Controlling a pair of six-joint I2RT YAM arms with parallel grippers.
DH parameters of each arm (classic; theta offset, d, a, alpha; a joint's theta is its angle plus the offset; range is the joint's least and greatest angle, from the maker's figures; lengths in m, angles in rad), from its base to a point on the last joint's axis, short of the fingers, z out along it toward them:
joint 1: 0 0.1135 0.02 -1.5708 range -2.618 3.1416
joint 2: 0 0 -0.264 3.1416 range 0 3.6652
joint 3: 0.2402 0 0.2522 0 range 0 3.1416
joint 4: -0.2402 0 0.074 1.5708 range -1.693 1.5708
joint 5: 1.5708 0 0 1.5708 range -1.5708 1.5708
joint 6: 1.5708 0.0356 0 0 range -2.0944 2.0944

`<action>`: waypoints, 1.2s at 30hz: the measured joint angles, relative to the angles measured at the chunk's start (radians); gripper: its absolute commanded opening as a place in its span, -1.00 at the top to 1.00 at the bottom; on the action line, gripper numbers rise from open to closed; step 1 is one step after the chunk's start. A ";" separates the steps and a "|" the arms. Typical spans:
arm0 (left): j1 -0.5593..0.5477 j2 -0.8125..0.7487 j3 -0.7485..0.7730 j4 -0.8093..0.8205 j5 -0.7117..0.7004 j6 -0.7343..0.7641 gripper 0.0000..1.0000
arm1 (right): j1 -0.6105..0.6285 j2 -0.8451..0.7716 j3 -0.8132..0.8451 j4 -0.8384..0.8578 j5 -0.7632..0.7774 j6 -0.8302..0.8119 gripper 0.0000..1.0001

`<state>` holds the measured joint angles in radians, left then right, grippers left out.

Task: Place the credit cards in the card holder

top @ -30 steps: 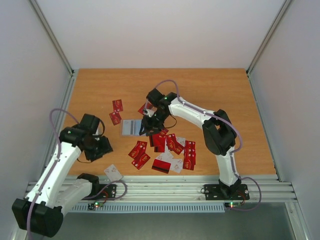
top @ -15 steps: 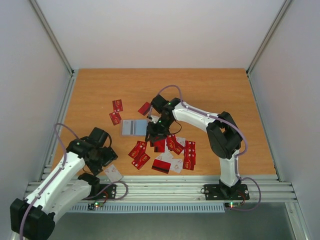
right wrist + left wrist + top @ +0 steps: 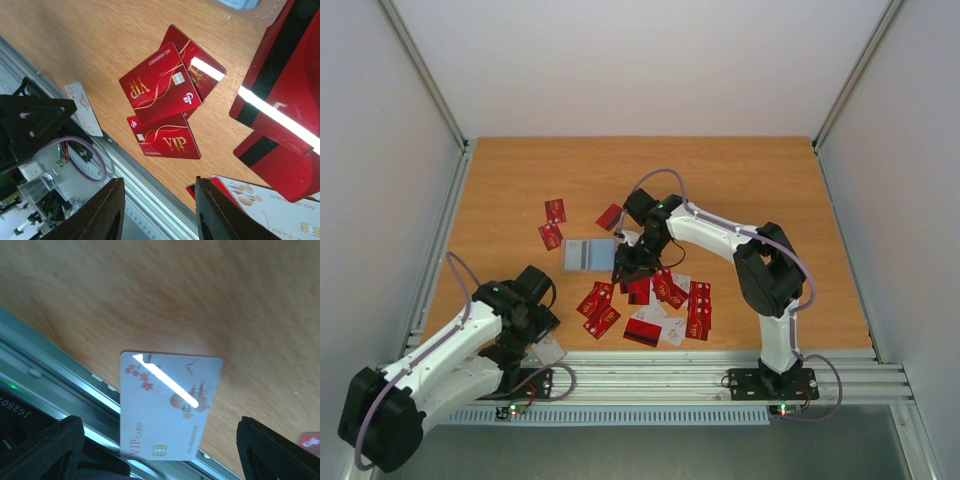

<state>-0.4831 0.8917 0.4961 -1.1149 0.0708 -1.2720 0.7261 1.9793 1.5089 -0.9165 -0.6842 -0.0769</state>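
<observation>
The card holder (image 3: 585, 254) lies flat, greyish face up, left of centre; its tan corner shows at the top of the right wrist view (image 3: 250, 7). Several red credit cards (image 3: 655, 300) lie scattered near it, with others further back (image 3: 555, 210). My right gripper (image 3: 632, 266) hovers open and empty over the red cards (image 3: 160, 82), just right of the holder. My left gripper (image 3: 533, 322) is open above a white credit card (image 3: 167, 407) that overhangs the table's near edge (image 3: 548, 348). Its fingers (image 3: 50, 450) stand either side of the card, not touching it.
An aluminium rail (image 3: 650, 375) runs along the near edge, under the white card (image 3: 45, 385). Red cards with black stripes (image 3: 285, 100) and a white card (image 3: 270, 197) lie close to the right gripper. Side walls enclose the table.
My left arm has swung back toward the near edge and now sits over the white card. My right gripper moved from the holder to the red pile, then stayed.
</observation>
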 measured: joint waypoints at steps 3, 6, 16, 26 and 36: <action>-0.018 0.037 -0.013 0.002 0.000 -0.026 -0.67 | -0.010 0.000 -0.009 0.004 -0.009 -0.007 0.20; -0.039 0.074 -0.028 0.015 0.006 -0.050 -0.63 | -0.024 0.000 -0.027 0.006 -0.015 -0.012 0.20; -0.091 0.069 -0.079 0.085 0.018 -0.116 -0.59 | -0.083 -0.007 -0.118 0.029 -0.042 -0.021 0.21; -0.130 0.025 -0.100 0.107 0.002 -0.147 -0.67 | -0.087 -0.011 -0.125 0.055 -0.057 -0.018 0.21; -0.131 -0.010 -0.139 0.186 0.008 -0.160 -0.43 | -0.087 -0.021 -0.133 0.055 -0.057 -0.018 0.21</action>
<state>-0.6140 0.8814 0.3573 -0.9287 0.0788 -1.4322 0.6392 1.9587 1.3762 -0.8616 -0.7414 -0.0948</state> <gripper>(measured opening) 0.757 0.397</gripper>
